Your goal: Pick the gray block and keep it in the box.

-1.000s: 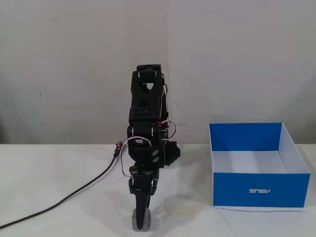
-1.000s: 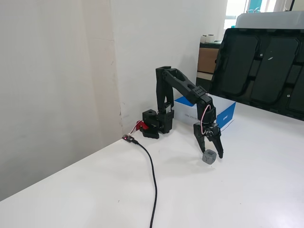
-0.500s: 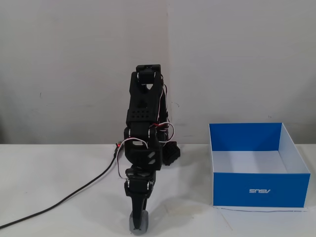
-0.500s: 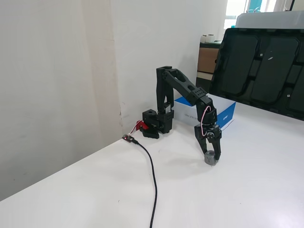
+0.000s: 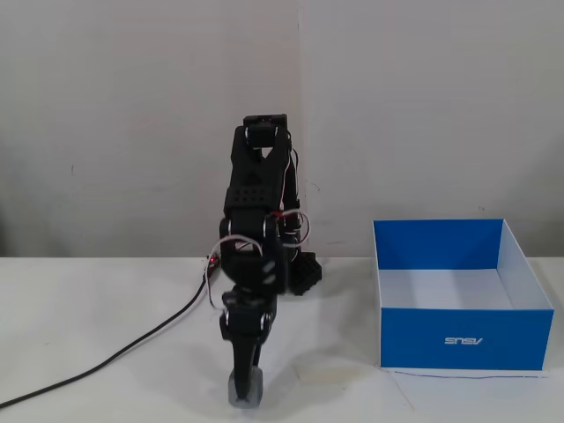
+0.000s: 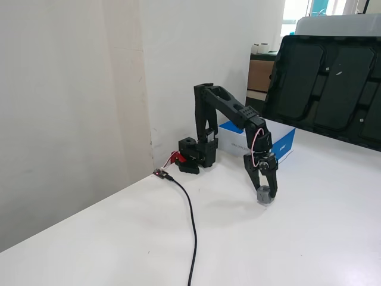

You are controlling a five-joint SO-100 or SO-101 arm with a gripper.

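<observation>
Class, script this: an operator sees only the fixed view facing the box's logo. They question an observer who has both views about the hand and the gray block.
Operator: Has the gray block left the table yet?
Observer: Yes, just barely. From the side, it is held just above the table, and the hand straddles it.
Operator: Anything beyond the box that I can't see?
Observer: Yes, a black moulded panel leans upright past the box.
</observation>
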